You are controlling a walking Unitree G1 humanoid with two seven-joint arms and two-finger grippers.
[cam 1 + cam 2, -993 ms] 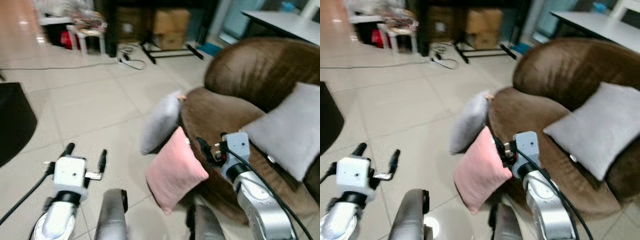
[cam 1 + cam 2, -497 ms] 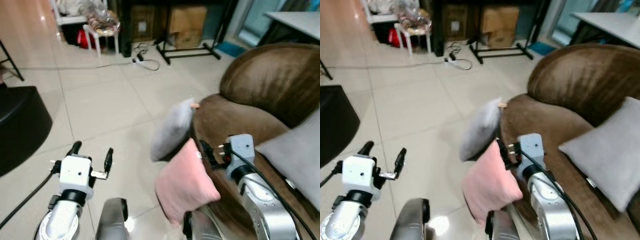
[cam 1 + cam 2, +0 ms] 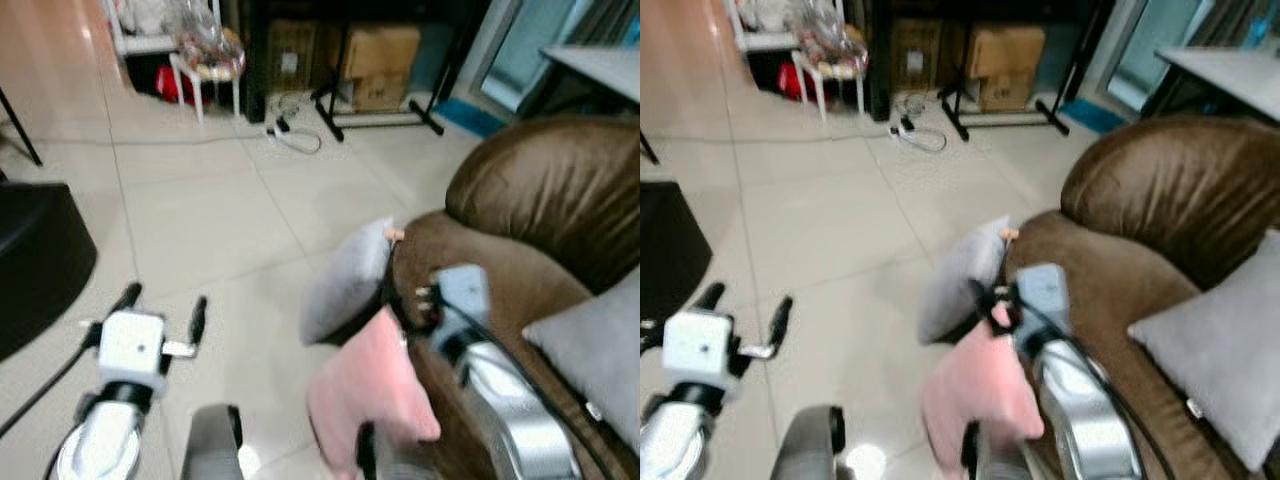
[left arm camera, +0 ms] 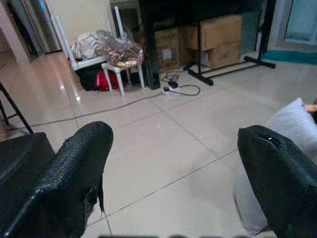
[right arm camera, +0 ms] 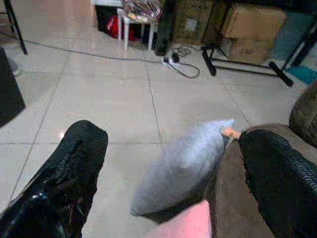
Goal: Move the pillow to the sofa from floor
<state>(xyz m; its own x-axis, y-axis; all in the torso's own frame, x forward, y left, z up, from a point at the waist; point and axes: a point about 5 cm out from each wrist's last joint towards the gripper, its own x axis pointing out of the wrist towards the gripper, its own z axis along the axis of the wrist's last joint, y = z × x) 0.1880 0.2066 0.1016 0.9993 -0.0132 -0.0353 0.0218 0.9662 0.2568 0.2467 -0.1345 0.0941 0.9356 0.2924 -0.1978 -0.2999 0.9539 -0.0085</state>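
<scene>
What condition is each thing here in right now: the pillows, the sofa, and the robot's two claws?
Pink pillow: on the floor, leaning against the sofa front.
Grey floor pillow: propped against the sofa.
Grey sofa pillow: resting on the seat.
Sofa: seat partly free.
Left gripper: open, holding nothing.
Right gripper: open, holding nothing.

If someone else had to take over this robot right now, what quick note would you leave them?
Left gripper: jaws open, holding nothing, over the floor tiles.
Right gripper: jaws open, holding nothing, raised by the sofa edge, above the pink pillow.
Pink pillow and grey pillow lean against the sofa front, on the floor. Another grey pillow is already on the seat.
Done: approach. Left: grasp a floor pillow and lift it onto the sofa.
</scene>
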